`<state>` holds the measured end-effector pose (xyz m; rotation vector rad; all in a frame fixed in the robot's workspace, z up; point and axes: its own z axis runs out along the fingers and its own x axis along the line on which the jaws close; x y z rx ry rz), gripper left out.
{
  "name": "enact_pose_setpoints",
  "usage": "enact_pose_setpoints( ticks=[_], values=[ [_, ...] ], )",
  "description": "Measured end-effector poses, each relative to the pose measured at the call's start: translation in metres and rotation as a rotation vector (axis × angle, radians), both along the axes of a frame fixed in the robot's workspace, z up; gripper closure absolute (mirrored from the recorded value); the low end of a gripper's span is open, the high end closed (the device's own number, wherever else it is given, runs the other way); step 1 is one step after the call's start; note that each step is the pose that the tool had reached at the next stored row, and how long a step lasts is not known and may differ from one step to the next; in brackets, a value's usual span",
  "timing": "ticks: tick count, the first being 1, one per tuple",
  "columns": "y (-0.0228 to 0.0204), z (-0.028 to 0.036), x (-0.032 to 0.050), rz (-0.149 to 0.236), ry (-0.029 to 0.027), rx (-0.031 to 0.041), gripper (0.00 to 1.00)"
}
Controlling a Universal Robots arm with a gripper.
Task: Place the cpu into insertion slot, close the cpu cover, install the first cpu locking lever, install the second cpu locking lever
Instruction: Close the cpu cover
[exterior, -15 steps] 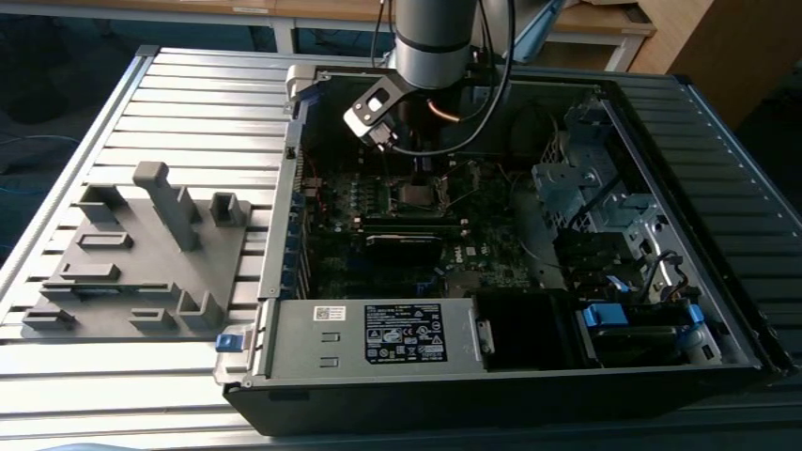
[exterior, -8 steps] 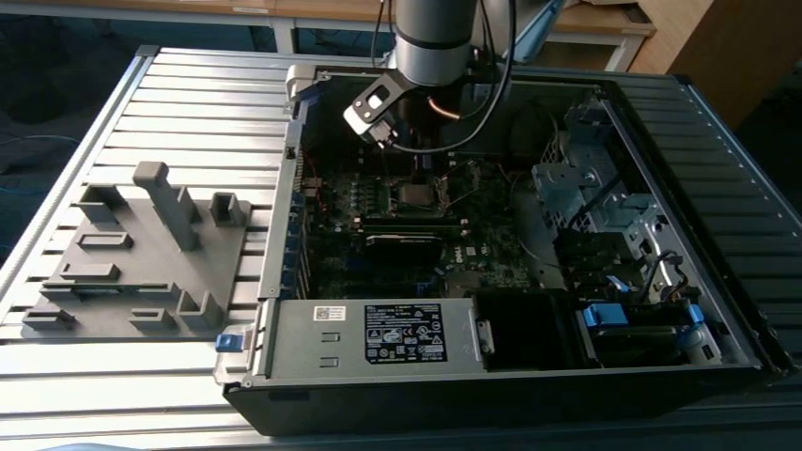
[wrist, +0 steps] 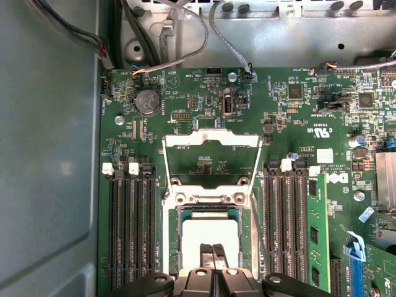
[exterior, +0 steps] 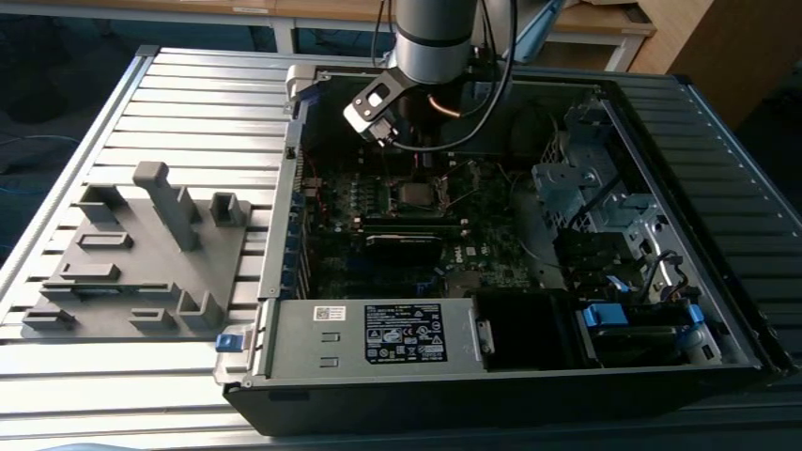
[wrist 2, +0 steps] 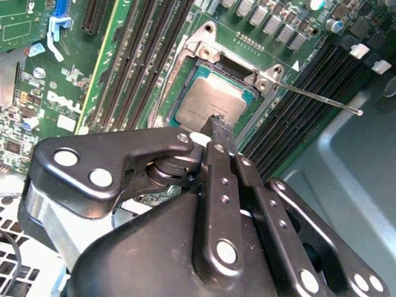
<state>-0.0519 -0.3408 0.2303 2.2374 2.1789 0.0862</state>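
Slatted metal table (exterior: 188, 94) under everything, carrying an open computer case (exterior: 501, 381). A grey fixture (exterior: 138, 254) sits beside the case on the exterior view's left. My arm (exterior: 433, 38) reaches down into the case, over the motherboard (wrist: 297, 111).

The cpu (wrist: 210, 234) lies flat in the slot (wrist: 175, 241), silver top up, with banks of long black memory slots (wrist: 130, 229) on either side. The cover (wrist: 210, 140) stands open, off the cpu, and green board shows through its square opening. One thin lever (wrist 2: 322, 99) sticks out free past a corner of the slot.

My claw (wrist: 213, 249) has its fingers pressed together with nothing between them. The tips are over the cpu's edge, and the second wrist view shows them right at its rim. Whether they touch the metal I cannot tell.
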Motion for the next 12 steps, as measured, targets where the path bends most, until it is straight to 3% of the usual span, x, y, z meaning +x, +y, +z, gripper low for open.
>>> enact_pose_setpoints(
  ticks=[12],
  values=[
    [0.0, 0.0036, 0.0, 0.0, 0.0, 0.0001, 0.89]
  ],
)
